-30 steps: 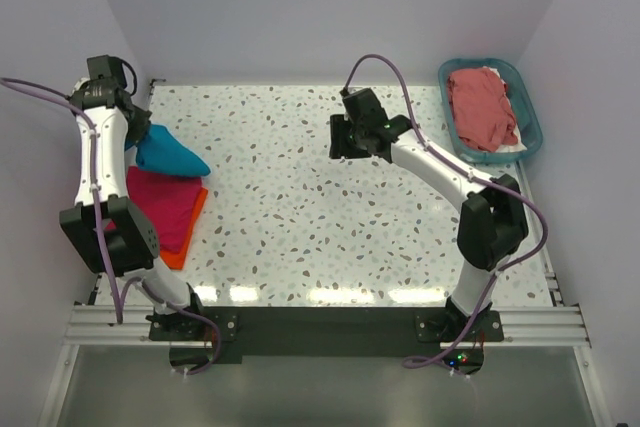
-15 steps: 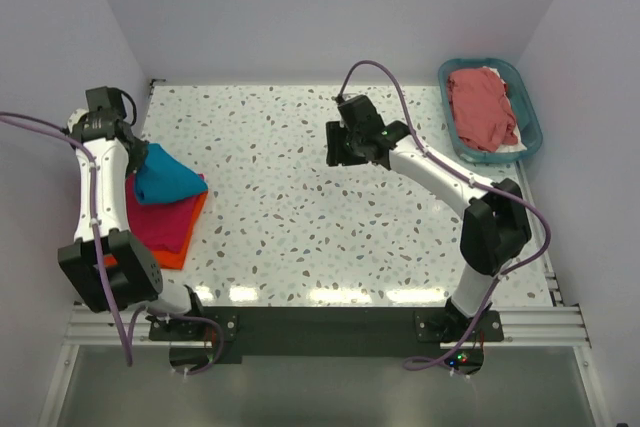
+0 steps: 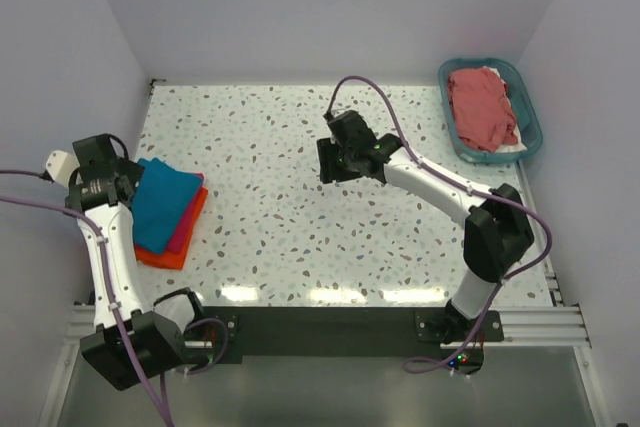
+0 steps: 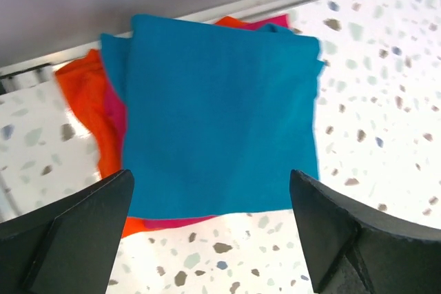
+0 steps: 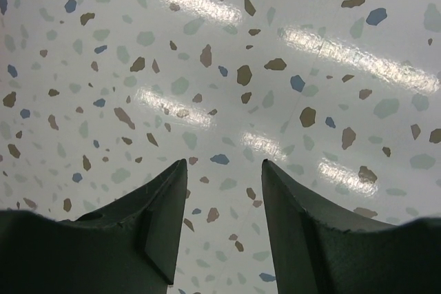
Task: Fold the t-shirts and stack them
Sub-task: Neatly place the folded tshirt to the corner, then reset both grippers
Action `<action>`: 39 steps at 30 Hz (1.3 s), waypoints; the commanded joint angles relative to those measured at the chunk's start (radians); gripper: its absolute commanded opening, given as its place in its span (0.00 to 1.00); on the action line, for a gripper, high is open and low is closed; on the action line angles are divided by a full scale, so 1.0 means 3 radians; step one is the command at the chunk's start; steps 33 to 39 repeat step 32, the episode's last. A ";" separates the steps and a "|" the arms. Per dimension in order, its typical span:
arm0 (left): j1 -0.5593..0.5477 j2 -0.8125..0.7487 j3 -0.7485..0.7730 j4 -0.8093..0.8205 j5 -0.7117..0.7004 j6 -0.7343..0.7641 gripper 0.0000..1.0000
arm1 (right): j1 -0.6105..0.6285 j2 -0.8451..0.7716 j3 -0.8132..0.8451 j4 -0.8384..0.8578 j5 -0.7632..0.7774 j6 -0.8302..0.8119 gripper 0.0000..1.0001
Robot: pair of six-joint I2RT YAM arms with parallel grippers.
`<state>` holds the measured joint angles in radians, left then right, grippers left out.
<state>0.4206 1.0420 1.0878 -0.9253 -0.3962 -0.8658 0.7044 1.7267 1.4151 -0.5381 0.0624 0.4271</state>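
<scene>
A folded teal blue t-shirt (image 3: 165, 202) (image 4: 220, 108) lies flat on top of the hot pink t-shirt (image 3: 184, 231) (image 4: 118, 123) and the orange t-shirt (image 3: 162, 258) (image 4: 81, 94), stacked at the table's left edge. My left gripper (image 3: 122, 187) (image 4: 210, 177) is wide open well above the teal shirt, with nothing between its fingers. A salmon-red t-shirt (image 3: 483, 107) lies crumpled in the basket. Over bare table at the centre, my right gripper (image 3: 333, 160) (image 5: 224, 163) hangs open and empty.
The teal plastic basket (image 3: 531, 137) stands at the back right corner, with some white cloth under the red shirt. The left wall runs close beside the stack. Speckled tabletop (image 3: 280, 217) stretches between the two arms.
My left gripper has opened and let go of the teal shirt, which now lies flat on the stack instead of hanging bunched. The left arm pulled back toward the near edge; the right gripper drifted slightly left.
</scene>
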 commanded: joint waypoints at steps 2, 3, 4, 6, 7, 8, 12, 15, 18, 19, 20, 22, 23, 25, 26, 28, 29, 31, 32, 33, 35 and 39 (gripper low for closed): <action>0.0004 0.0091 -0.0062 0.0767 0.0685 0.0482 1.00 | -0.0016 -0.0208 0.0008 0.0050 0.0109 0.0013 0.51; -0.0011 0.0086 -0.0123 0.0874 0.0833 0.0543 1.00 | -0.0016 -0.0228 -0.0002 0.0050 0.0129 0.0008 0.52; -0.0041 0.0060 -0.0154 0.1068 0.1057 0.0590 1.00 | -0.0016 -0.0254 -0.0018 0.0050 0.0125 0.0013 0.52; -0.0276 0.0024 -0.0240 0.1258 0.1187 0.0626 1.00 | -0.0016 -0.0361 -0.0058 0.0080 0.0140 0.0023 0.52; -0.0429 0.0014 -0.0256 0.1350 0.1041 0.0550 1.00 | -0.0011 -0.0412 -0.0114 0.0101 0.0155 0.0024 0.53; -0.0810 0.0019 -0.0256 0.1371 0.0948 0.0514 1.00 | -0.0016 -0.0453 -0.0145 0.0142 0.0191 0.0034 0.54; -0.1779 0.0162 -0.0282 0.1534 0.0620 0.0365 1.00 | -0.0021 -0.0713 -0.0278 0.0162 0.0313 0.0029 0.54; -0.2433 0.0356 -0.0277 0.1637 0.0416 0.0345 1.00 | -0.0027 -0.0887 -0.0441 0.0142 0.0436 0.0023 0.54; -0.3149 0.0504 -0.0200 0.1694 0.0100 0.0462 1.00 | -0.0027 -0.1265 -0.0697 0.0300 0.0523 0.0039 0.56; -0.3313 0.0586 -0.0190 0.1698 -0.0069 0.0513 1.00 | -0.0027 -0.1469 -0.0845 0.0326 0.0569 0.0044 0.56; -0.3562 0.0612 -0.0200 0.1709 -0.0111 0.0528 1.00 | -0.0027 -0.1552 -0.0902 0.0326 0.0590 0.0029 0.56; -0.3672 0.0617 -0.0271 0.1835 0.0036 0.0529 1.00 | -0.0027 -0.1761 -0.1024 0.0270 0.0666 0.0008 0.57; -0.3692 0.0597 -0.0327 0.1923 0.0138 0.0534 1.00 | -0.0027 -0.1823 -0.1056 0.0184 0.0682 0.0003 0.57; -0.3698 0.0536 -0.0527 0.2218 0.0444 0.0620 1.00 | -0.0021 -0.1910 -0.1152 0.0076 0.0778 0.0034 0.57; -0.3728 0.0530 -0.0583 0.2266 0.0492 0.0636 1.00 | -0.0027 -0.2002 -0.1193 0.0040 0.0789 0.0034 0.57; -0.3764 0.0581 -0.0584 0.2317 0.0579 0.0732 1.00 | -0.0021 -0.2109 -0.1342 0.0029 0.0855 0.0069 0.57; -0.3795 0.0607 -0.0533 0.2292 0.0589 0.0748 1.00 | -0.0027 -0.2161 -0.1408 0.0080 0.0891 0.0080 0.57; -0.3810 0.0668 -0.0487 0.2246 0.0650 0.0799 1.00 | -0.0021 -0.2253 -0.1490 0.0071 0.0952 0.0105 0.57; -0.3820 0.0679 -0.0456 0.2251 0.0681 0.0815 1.00 | -0.0027 -0.2268 -0.1501 0.0060 0.0978 0.0126 0.58; -0.3820 0.0679 -0.0456 0.2251 0.0681 0.0815 1.00 | -0.0027 -0.2268 -0.1501 0.0060 0.0978 0.0126 0.58; -0.3820 0.0679 -0.0456 0.2251 0.0681 0.0815 1.00 | -0.0027 -0.2268 -0.1501 0.0060 0.0978 0.0126 0.58; -0.3820 0.0679 -0.0456 0.2251 0.0681 0.0815 1.00 | -0.0027 -0.2268 -0.1501 0.0060 0.0978 0.0126 0.58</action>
